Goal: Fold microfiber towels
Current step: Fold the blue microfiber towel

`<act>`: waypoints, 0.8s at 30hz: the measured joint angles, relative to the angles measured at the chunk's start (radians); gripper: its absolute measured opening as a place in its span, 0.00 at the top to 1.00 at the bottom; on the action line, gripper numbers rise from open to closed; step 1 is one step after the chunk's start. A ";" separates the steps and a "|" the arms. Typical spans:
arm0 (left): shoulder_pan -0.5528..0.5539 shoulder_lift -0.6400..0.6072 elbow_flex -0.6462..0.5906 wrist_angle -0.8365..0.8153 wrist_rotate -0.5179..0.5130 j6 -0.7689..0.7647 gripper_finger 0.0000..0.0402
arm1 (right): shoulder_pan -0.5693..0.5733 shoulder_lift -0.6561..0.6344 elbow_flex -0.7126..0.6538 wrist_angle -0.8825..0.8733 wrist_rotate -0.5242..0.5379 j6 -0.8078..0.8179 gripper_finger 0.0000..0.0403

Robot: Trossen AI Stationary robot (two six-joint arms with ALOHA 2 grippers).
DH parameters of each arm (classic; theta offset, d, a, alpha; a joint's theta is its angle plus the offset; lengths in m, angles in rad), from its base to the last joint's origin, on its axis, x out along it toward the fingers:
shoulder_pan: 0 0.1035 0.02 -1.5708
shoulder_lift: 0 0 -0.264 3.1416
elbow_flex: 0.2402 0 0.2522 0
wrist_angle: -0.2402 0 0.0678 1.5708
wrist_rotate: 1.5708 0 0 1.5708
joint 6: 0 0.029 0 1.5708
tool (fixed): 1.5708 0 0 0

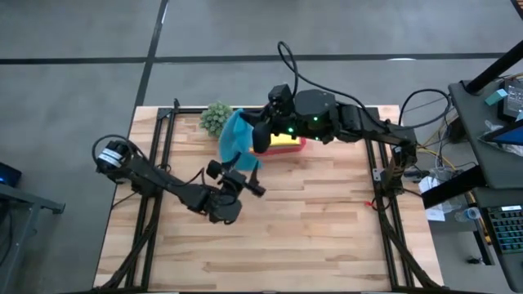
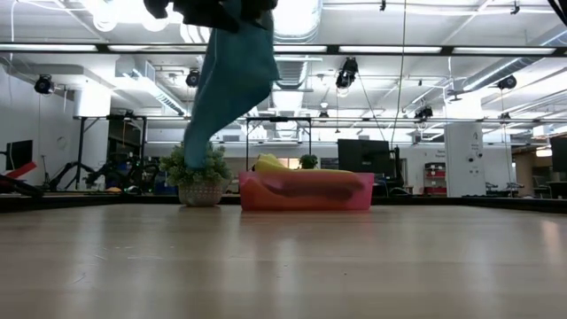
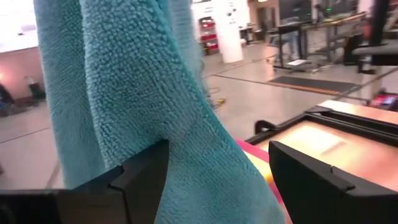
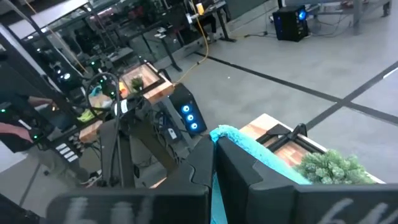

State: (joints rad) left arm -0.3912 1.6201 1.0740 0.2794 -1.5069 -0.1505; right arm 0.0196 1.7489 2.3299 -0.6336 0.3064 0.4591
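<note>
A teal blue microfiber towel (image 1: 235, 140) hangs from my right gripper (image 1: 261, 131), which is shut on it high above the table's far middle. In the low view the towel (image 2: 230, 80) hangs in loose folds, and its lower end (image 2: 198, 152) is clear of the table. My left gripper (image 1: 249, 177) stands open and level at the towel's lower part. In the left wrist view the towel (image 3: 143, 81) hangs down between the two spread fingers. A yellow towel (image 2: 270, 164) lies in the pink tray (image 2: 306, 193). My right gripper pinches the teal towel's upper end between its two shut fingers. A bit of the towel's edge (image 4: 229, 133) sticks out beside them. The fingers are about level, and the towel hangs slack below them, lifted clear of the table. My left gripper is open. The hanging towel lies against the inner side of one finger (image 3: 148, 177), while the other finger (image 3: 317, 180) stands apart from it.
A small round green plant (image 1: 216, 118) stands at the far edge, left of the pink tray (image 1: 301, 145). Black frame rails (image 1: 155, 163) run along the table's left and right sides. The near half of the wooden table (image 1: 278, 245) is bare.
</note>
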 joint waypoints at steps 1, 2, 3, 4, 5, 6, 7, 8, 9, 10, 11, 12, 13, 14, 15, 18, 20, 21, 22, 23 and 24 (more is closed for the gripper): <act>0.009 0.000 0.000 0.000 -0.002 0.000 0.35 | 0.000 0.000 0.000 0.001 0.000 0.000 0.98; 0.016 0.000 0.000 -0.001 -0.002 0.000 0.35 | 0.000 0.000 0.000 0.001 -0.003 -0.004 0.98; 0.021 0.000 -0.001 -0.001 -0.002 0.000 0.36 | 0.000 0.000 0.000 0.001 -0.006 -0.008 0.98; 0.024 0.000 -0.001 -0.003 -0.003 0.000 0.37 | 0.000 0.000 0.000 0.002 -0.014 -0.013 0.98; 0.024 0.000 -0.001 -0.005 -0.003 0.000 0.38 | 0.000 0.000 0.000 0.003 -0.019 -0.015 0.98; 0.023 0.000 -0.001 -0.008 -0.004 0.000 0.41 | 0.000 0.000 0.000 0.002 -0.020 -0.015 0.98; 0.023 0.000 -0.002 -0.010 -0.007 0.000 0.44 | 0.000 -0.001 0.000 0.003 -0.022 -0.015 0.98; 0.023 0.000 -0.002 -0.012 -0.017 0.003 0.49 | 0.000 -0.002 0.000 0.003 -0.022 -0.015 0.98; 0.023 0.001 -0.002 -0.014 -0.033 0.013 0.54 | 0.000 -0.002 0.000 0.004 -0.023 -0.014 0.98; 0.024 0.000 -0.002 -0.013 -0.056 0.032 0.60 | 0.000 -0.003 0.000 0.006 -0.025 -0.014 0.98; 0.026 0.001 -0.003 -0.014 -0.065 0.056 0.66 | 0.000 -0.003 0.000 0.007 -0.027 -0.014 0.98; 0.030 0.001 -0.003 -0.013 -0.066 0.077 0.73 | 0.000 -0.004 0.000 0.007 -0.027 -0.014 0.98; 0.032 0.001 -0.003 -0.013 -0.066 0.081 0.81 | 0.000 -0.004 0.000 0.007 -0.027 -0.014 0.98; 0.032 0.001 -0.003 -0.014 -0.066 0.085 0.88 | 0.000 -0.004 0.000 0.007 -0.027 -0.014 0.98; 0.032 0.001 -0.003 -0.016 -0.066 0.098 0.94 | 0.000 -0.004 0.000 0.007 -0.027 -0.014 0.98; 0.032 0.000 -0.003 -0.028 -0.066 0.137 0.97 | 0.000 -0.004 0.000 0.007 -0.027 -0.019 0.98; 0.032 -0.011 -0.004 -0.033 -0.065 0.139 0.97 | 0.000 -0.004 0.000 0.008 -0.026 -0.043 0.98; 0.031 -0.020 -0.004 -0.029 -0.065 0.132 0.97 | 0.000 -0.004 0.000 0.009 -0.025 -0.064 0.98; 0.025 -0.031 -0.004 -0.025 -0.064 0.119 0.97 | 0.000 -0.004 0.000 0.010 -0.018 -0.081 0.98; 0.016 -0.041 -0.004 -0.026 -0.063 0.108 0.97 | 0.000 -0.004 0.000 0.010 -0.008 -0.092 0.98; 0.005 -0.047 -0.004 -0.025 -0.052 0.108 0.97 | 0.000 -0.004 0.000 0.010 0.007 -0.108 0.98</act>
State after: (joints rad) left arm -0.3863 1.5730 1.0698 0.2546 -1.5584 -0.0430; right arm 0.0196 1.7447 2.3299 -0.6231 0.3133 0.3509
